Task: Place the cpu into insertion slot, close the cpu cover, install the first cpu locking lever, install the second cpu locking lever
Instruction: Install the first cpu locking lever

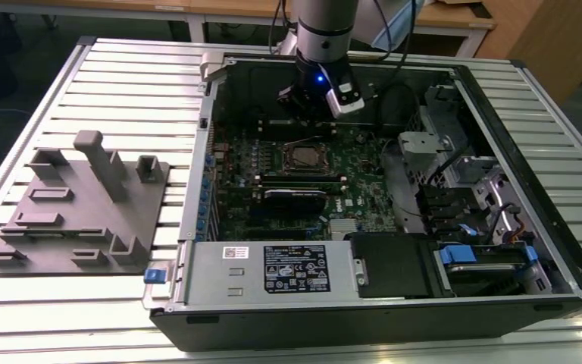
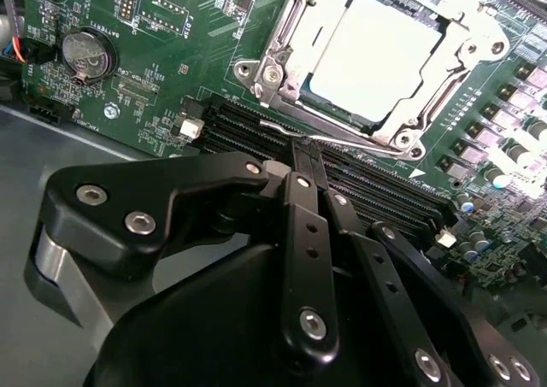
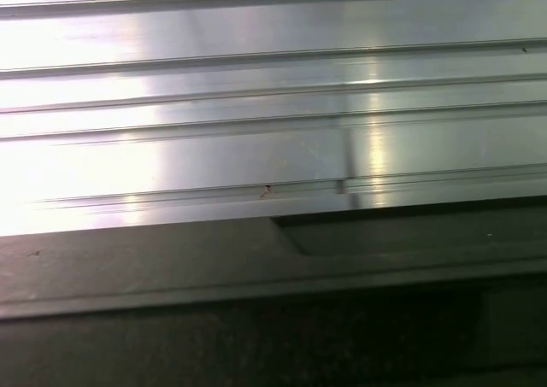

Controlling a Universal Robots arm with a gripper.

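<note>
Cpu (image 2: 376, 58) sits under cpu cover (image 2: 282, 41), just beyond closed jaws.

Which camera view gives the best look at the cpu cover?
The second wrist view: the cpu cover is seen close, closed around the cpu. In the exterior view it is a small square far away. The first wrist view shows metal slats.

I see the open computer case (image 1: 533, 227) lying on the slatted table (image 1: 119, 83), with the fixture plate (image 1: 79, 220) beside it to the exterior view's left. Inside, the chip (image 2: 376, 58) sits in the socket (image 1: 305, 157), the cover (image 2: 286, 37) down around it. My gripper (image 1: 306, 106) hangs just behind the socket, over the memory slots (image 2: 359, 186). The power supply box (image 1: 270, 267) lies nearest the camera.
</note>
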